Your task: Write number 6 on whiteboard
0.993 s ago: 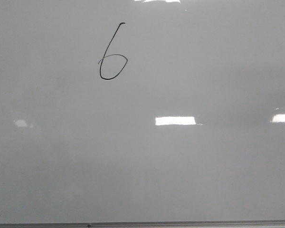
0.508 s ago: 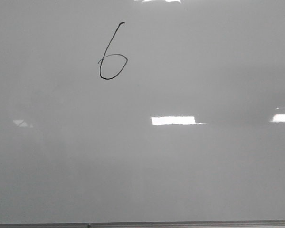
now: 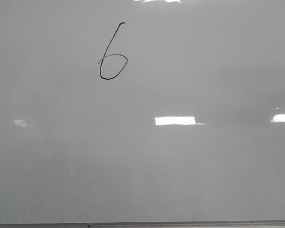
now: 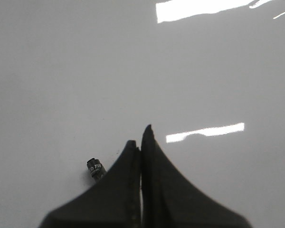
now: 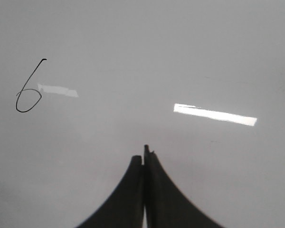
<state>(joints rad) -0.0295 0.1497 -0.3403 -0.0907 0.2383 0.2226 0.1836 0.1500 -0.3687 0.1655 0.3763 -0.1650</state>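
Both grippers, left (image 4: 141, 137) and right (image 5: 143, 154), are seen clenched with nothing visibly held, above the whiteboard (image 3: 180, 166) bearing the number 6 (image 3: 112, 54).

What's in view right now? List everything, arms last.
whiteboard: one, glossy pale grey, fills every view; thin dark frame edge along the bottom of the front view.
6: one, black marker, upper left of the board in the front view, loop closed.
marker: one, black end showing beside the left fingers.
left gripper: dark, shut, over the board.
right gripper: dark, shut, over the board, apart from the 6.
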